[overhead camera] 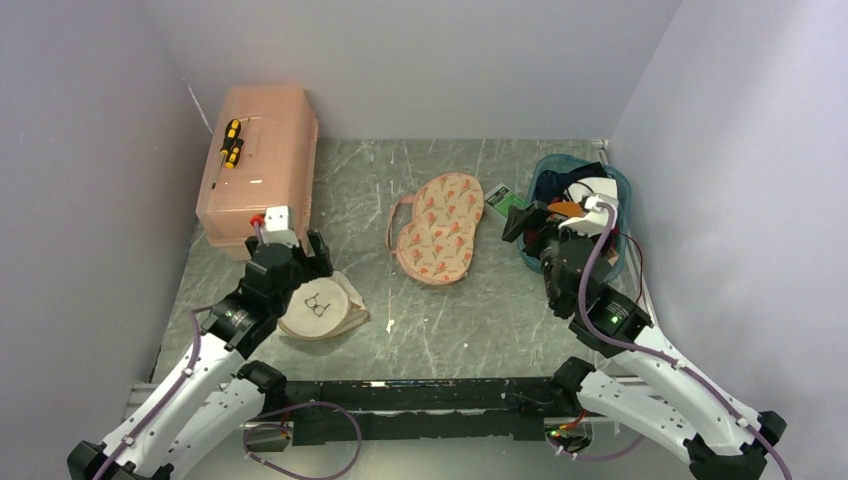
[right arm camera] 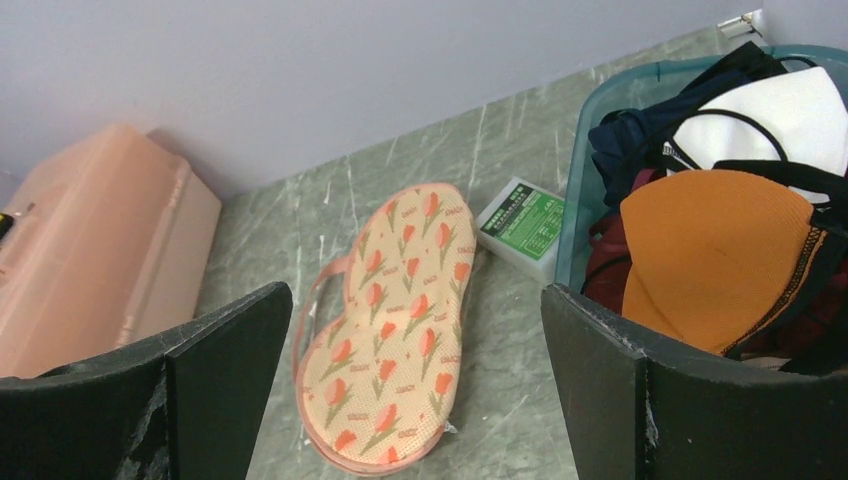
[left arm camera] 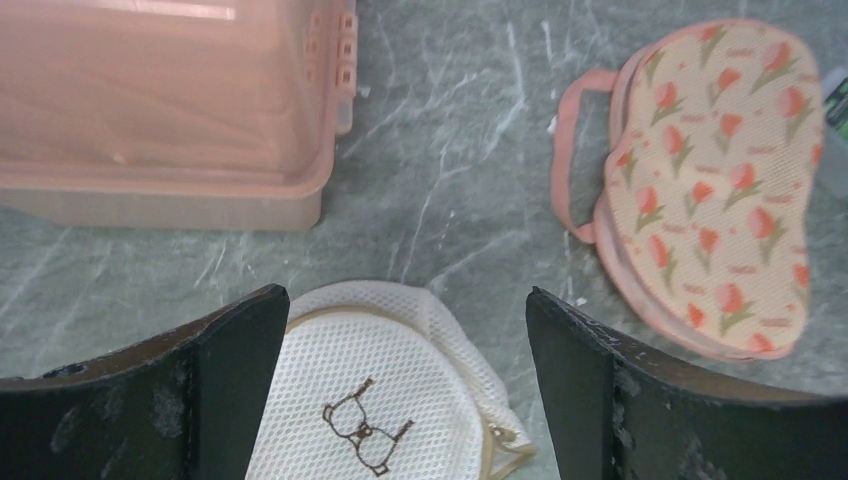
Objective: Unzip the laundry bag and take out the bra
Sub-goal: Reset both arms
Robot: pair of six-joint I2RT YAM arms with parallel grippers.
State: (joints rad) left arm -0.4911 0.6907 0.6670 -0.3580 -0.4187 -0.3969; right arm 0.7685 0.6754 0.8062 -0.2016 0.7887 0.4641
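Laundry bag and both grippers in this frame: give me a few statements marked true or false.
1. The left gripper is open over the laundry bag. True.
2. The right gripper is shut on a garment. False: it is open and holds nothing.
3. The tulip-print pouch lies inside the teal basket. False: it lies on the table, between the bag and the basket.
4. A screwdriver lies on top of the pink box. True.

A robot lab enclosure — plain grey walls box in a scuffed, marble-patterned table.
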